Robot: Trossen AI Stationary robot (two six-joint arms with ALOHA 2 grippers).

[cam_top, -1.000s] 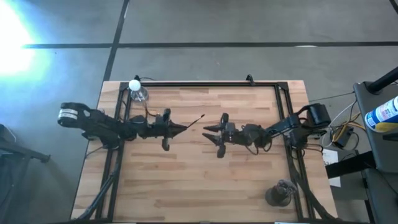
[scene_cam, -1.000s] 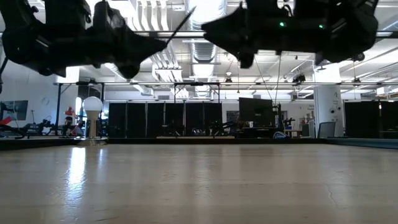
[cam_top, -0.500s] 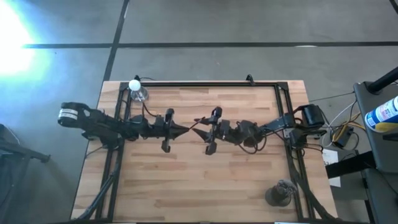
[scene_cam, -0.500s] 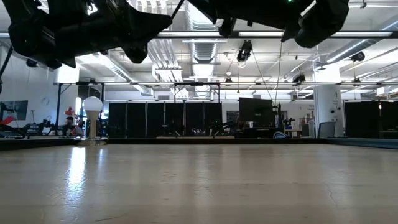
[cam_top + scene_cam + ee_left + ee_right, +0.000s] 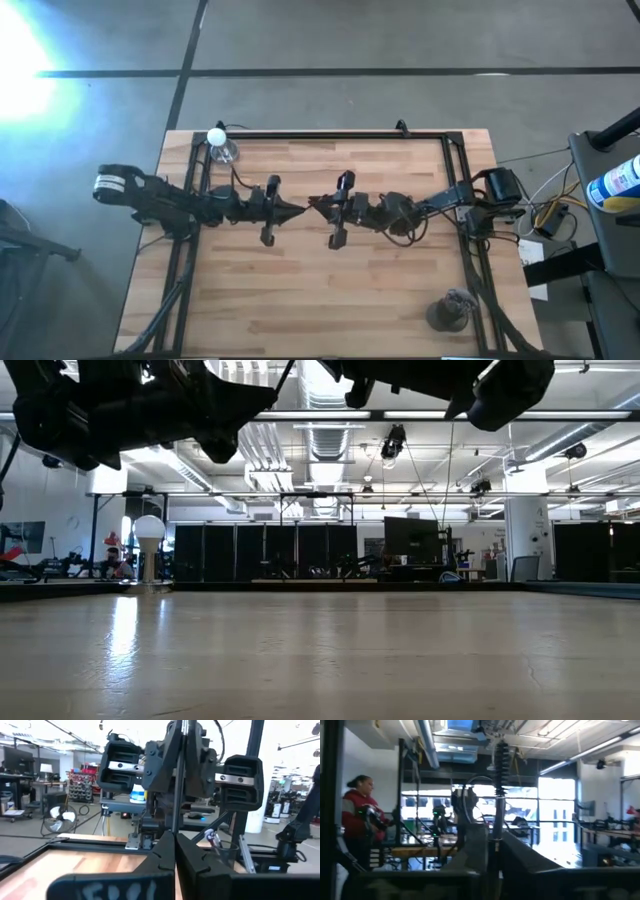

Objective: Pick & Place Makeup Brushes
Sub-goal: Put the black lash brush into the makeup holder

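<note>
Gripping one makeup brush (image 5: 173, 795), two grippers' jaws meeting

light wood table (image 5: 330, 290), black arms, white bottle cap (image 5: 216, 136)

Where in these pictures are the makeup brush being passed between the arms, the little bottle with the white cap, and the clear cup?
makeup brush (image 5: 175, 785), left wrist view, on its thin handle
bottle (image 5: 217, 137), high view, on its round white cap
cup (image 5: 450, 312), high view, on its clear wall near the table's corner
</note>
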